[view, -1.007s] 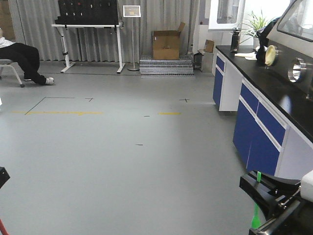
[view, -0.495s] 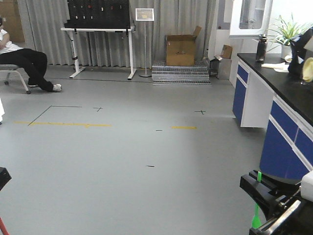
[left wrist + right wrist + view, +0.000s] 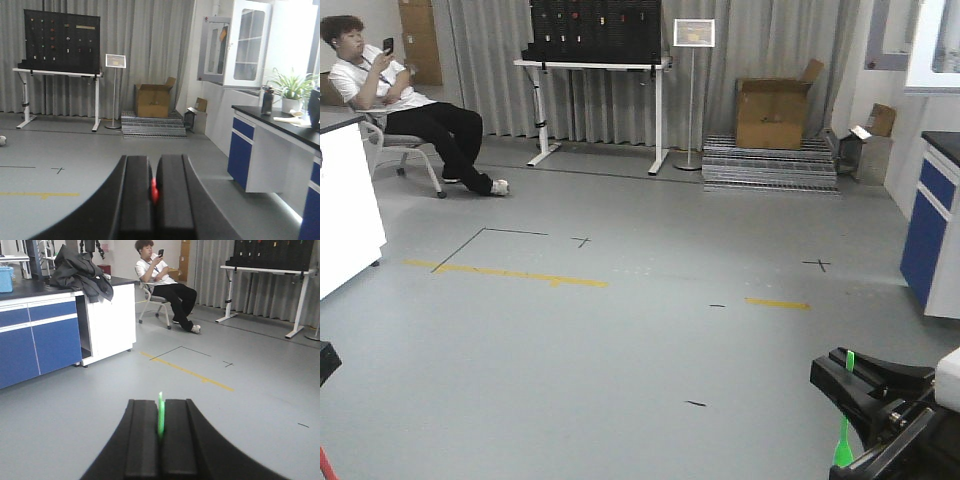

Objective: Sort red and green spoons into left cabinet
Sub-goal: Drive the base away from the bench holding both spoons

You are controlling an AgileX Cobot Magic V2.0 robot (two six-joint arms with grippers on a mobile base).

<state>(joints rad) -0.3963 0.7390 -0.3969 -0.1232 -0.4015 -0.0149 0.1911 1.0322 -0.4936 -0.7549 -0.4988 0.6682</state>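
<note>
Grey floor (image 3: 620,350): yellow tape strips (image 3: 510,273), black cross marks (image 3: 581,241) (plus thin black corner line (image 3: 515,231)).

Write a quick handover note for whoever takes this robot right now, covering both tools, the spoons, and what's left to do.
Left tool: shut on the red spoon.
Right tool: shut on the green spoon.
Position: the robot is out on the open grey floor. I can see a cabinet on the left in the right wrist view.
Done: both spoons are picked up.
Left: reach the cabinet and put both spoons in it.
</note>
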